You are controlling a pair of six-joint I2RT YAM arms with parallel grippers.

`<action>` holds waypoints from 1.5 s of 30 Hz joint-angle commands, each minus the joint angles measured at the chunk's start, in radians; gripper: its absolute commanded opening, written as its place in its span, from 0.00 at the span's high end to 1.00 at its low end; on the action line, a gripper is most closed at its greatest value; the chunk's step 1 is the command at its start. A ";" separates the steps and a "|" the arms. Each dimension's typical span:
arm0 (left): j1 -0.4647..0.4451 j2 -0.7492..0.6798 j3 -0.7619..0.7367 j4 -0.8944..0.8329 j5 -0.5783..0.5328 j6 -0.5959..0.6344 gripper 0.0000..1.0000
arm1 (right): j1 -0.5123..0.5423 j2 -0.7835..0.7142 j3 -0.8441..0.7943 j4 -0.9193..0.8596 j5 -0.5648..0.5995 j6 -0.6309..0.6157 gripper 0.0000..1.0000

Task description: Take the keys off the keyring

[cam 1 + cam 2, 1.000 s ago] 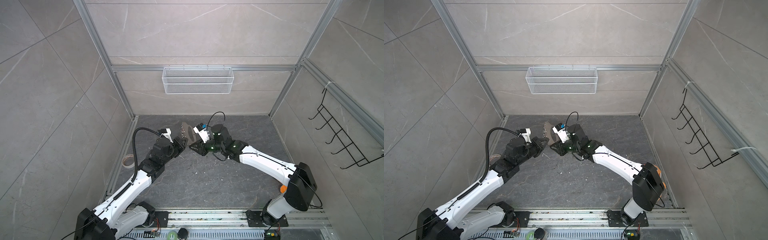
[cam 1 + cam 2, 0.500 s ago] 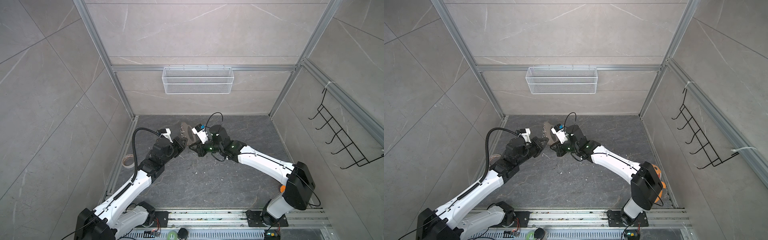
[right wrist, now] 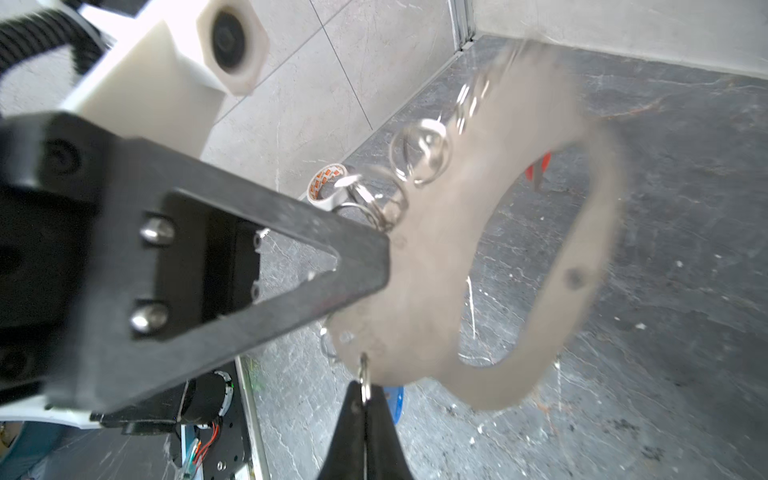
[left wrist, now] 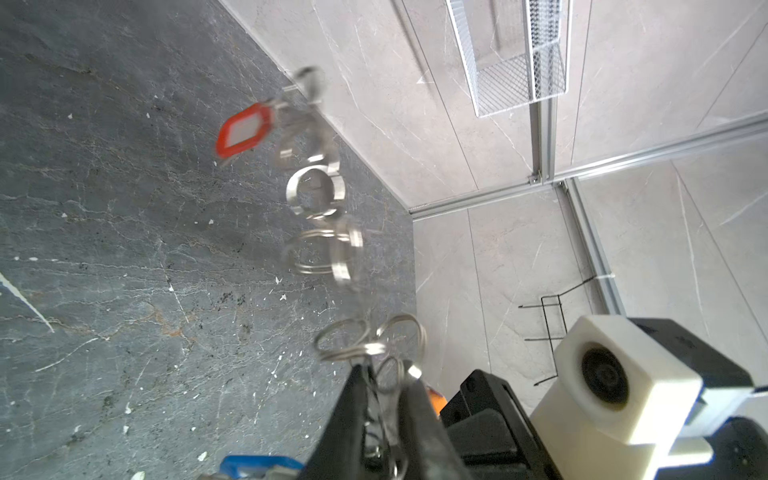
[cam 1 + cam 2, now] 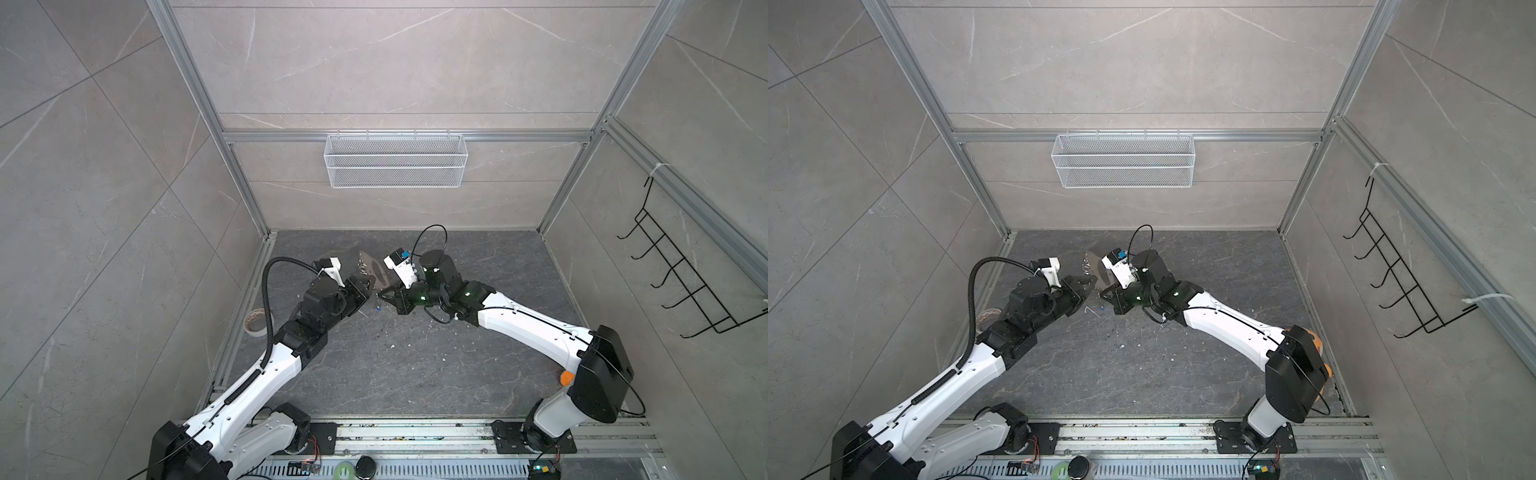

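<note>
Left wrist view is showing the keyring point(image 4: 316, 195), a chain of linked small silver metal rings, stretching away from the fingertips above the floor and smeared by blur. A red plastic key point(image 4: 245, 131) label is hanging near the chain's far end. A blue plastic-bodied key point(image 4: 257, 463) is peeking in beside the fingers; whether it is hooked to a ring or lying on the floor, I cannot tell. The chain is joining a flat grey teardrop-shaped tag point(image 3: 436, 270) with an oval cut-out, which is filling the right wrist view, also blurred. In both top views the bunch is sitting up off the floor between the two gripper tips, mid-cell and toward the back wall.

The right gripper point(image 3: 363, 388) is pinching fully closed on one small ring at the tag's edge. The left gripper point(image 4: 384, 378) is facing it from the opposite side. Its black fingers point(image 4: 345, 424) are standing a narrow way apart with a few rings lying in the gap, and whether they are pressing on those rings is not clear.

Beneath, the dark grey stone floor point(image 5: 415, 374) is showing white flecks. A white tape roll point(image 5: 255, 322) is lying by the left wall, beside the left arm. A white wire-mesh basket point(image 5: 395, 160) is hanging on the back wall, and a black wire hook rack point(image 5: 681, 286) is hanging on the right wall.
</note>
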 commanded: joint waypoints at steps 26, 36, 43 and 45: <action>0.004 -0.109 0.018 -0.109 0.149 0.397 0.45 | -0.003 -0.072 0.309 -0.715 -0.230 -0.457 1.00; 0.003 -0.074 -0.007 -0.026 0.437 0.424 0.50 | -0.014 -0.118 0.237 -0.594 -0.160 -0.404 1.00; 0.002 -0.097 -0.011 -0.032 0.546 0.432 0.57 | -0.050 -0.130 0.220 -0.533 -0.214 -0.422 1.00; 0.002 -0.108 -0.003 -0.033 0.559 0.449 0.61 | -0.067 -0.133 0.216 -0.519 -0.244 -0.426 1.00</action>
